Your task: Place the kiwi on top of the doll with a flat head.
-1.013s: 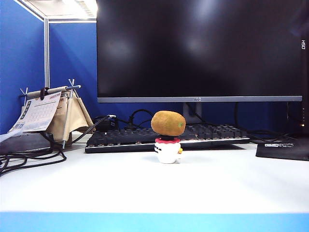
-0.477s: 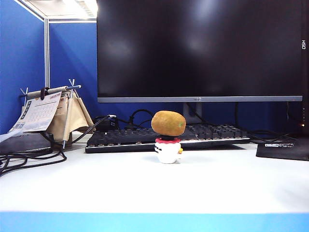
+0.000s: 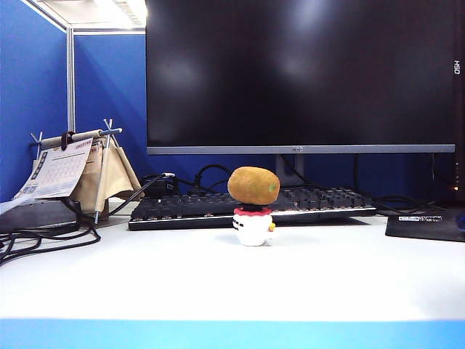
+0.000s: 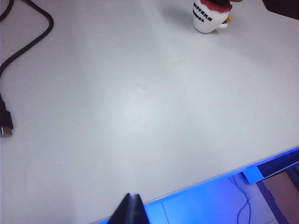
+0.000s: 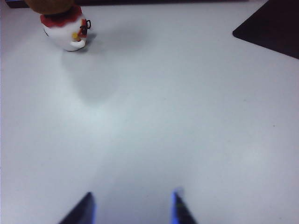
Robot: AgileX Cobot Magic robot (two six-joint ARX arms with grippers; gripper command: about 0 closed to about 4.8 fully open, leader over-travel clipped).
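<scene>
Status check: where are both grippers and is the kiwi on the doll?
Left gripper shut, empty, back near the table edge. Right gripper open, empty, clear of the doll. Kiwi sits on the doll. Nothing in the way.

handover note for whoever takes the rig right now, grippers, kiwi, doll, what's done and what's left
Left gripper: shut, empty, over the white table near its front edge, far from the doll.
Right gripper: fingers apart, empty, low over the table, well clear of the doll.
Kiwi: resting on the flat red top of the doll with a flat head, in front of the keyboard.
Done: placement looks complete.
Left: nothing obvious; keep both arms clear of the stack.
</scene>
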